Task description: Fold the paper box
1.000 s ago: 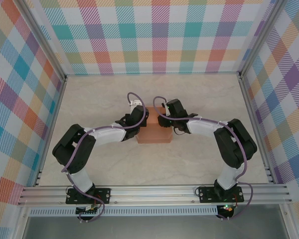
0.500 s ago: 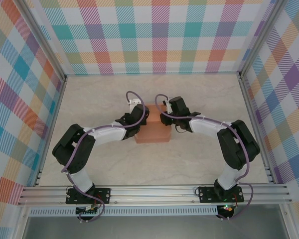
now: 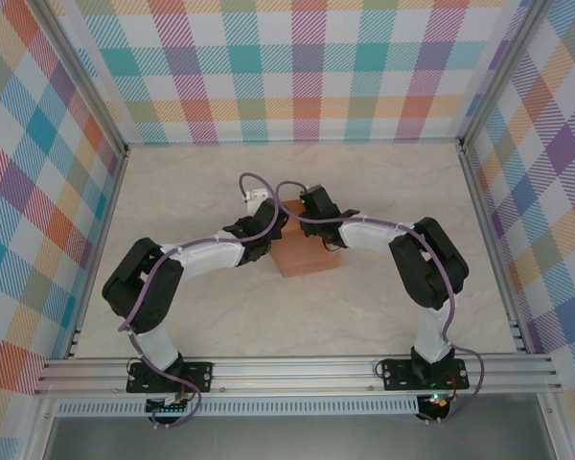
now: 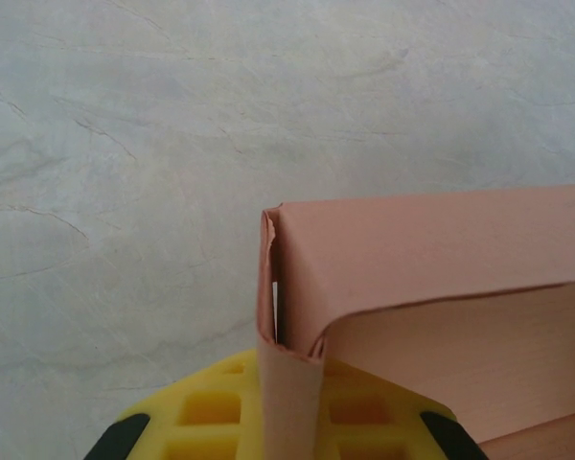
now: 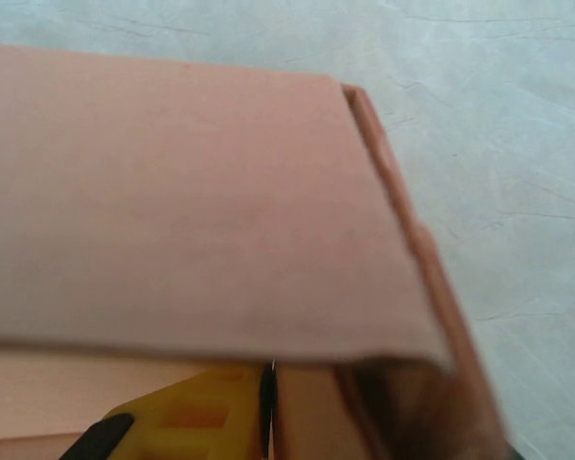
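Note:
The paper box (image 3: pixel 304 260) is a small salmon-orange card box at the middle of the table, partly folded. My left gripper (image 3: pixel 271 226) is at its back left corner. It is shut on a thin upright card strip (image 4: pixel 289 393) that runs between the yellow fingers (image 4: pixel 206 412), next to the box's corner (image 4: pixel 273 278). My right gripper (image 3: pixel 311 207) reaches over the back edge from the right. One yellow finger (image 5: pixel 187 417) lies against a card wall (image 5: pixel 311 412) under a broad flap (image 5: pixel 192 201). The other finger is hidden behind card.
Pale marble-look tabletop (image 3: pixel 383 182) lies on all sides of the box. Checked walls (image 3: pixel 297 67) and metal rails (image 3: pixel 297 369) close the workspace. The two wrists nearly touch above the box's back edge.
My right gripper has moved slightly toward the box's back edge, close to the left gripper, and its jaws have closed. The box has shifted slightly right. The left arm has hardly moved.

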